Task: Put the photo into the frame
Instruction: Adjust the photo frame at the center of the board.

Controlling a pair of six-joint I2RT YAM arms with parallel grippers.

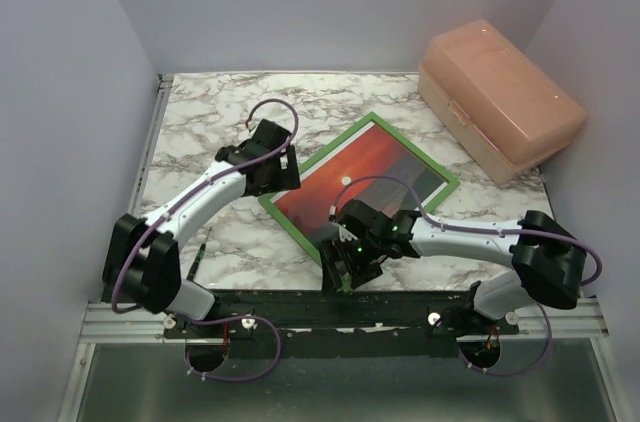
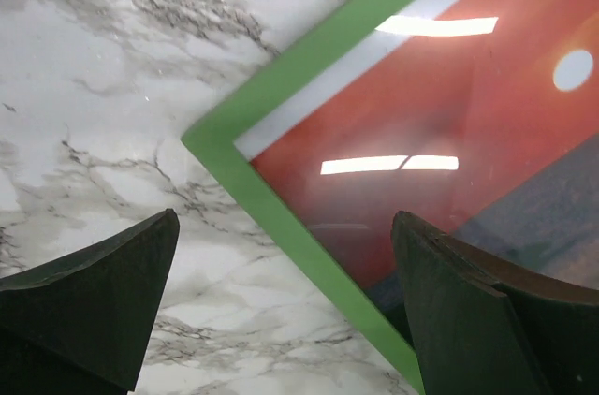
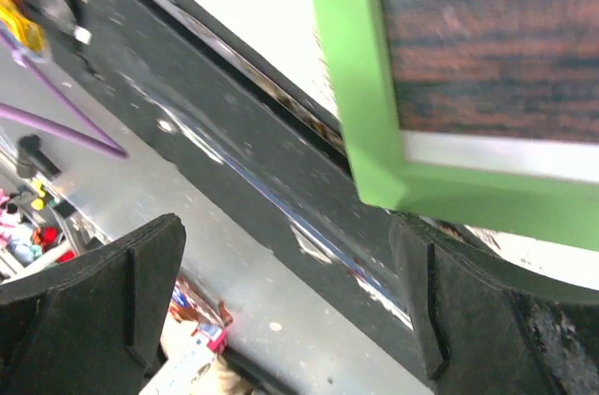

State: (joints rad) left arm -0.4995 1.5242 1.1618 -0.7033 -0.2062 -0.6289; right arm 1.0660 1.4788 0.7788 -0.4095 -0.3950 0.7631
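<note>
The frame [image 1: 420, 152] lies green face up, turned diagonally on the marble table. The photo [image 1: 365, 177], a red sunset with a white sun, shows inside it behind a glossy surface. My left gripper [image 1: 278, 174] is open at the frame's left corner. In the left wrist view the gripper [image 2: 285, 259] straddles the green rail [image 2: 318, 49], one finger over marble and one over the photo [image 2: 449, 105]. My right gripper [image 1: 345, 267] is open at the frame's near corner. In the right wrist view the gripper [image 3: 285, 255] has that corner [image 3: 356, 58] just above its right finger, and it holds nothing.
A pink lidded plastic box [image 1: 500, 102] stands at the back right. A small dark pen-like object [image 1: 197, 262] lies near the front left edge. The black mounting rail [image 1: 300, 307] runs along the table's front. Walls close in the left, back and right sides.
</note>
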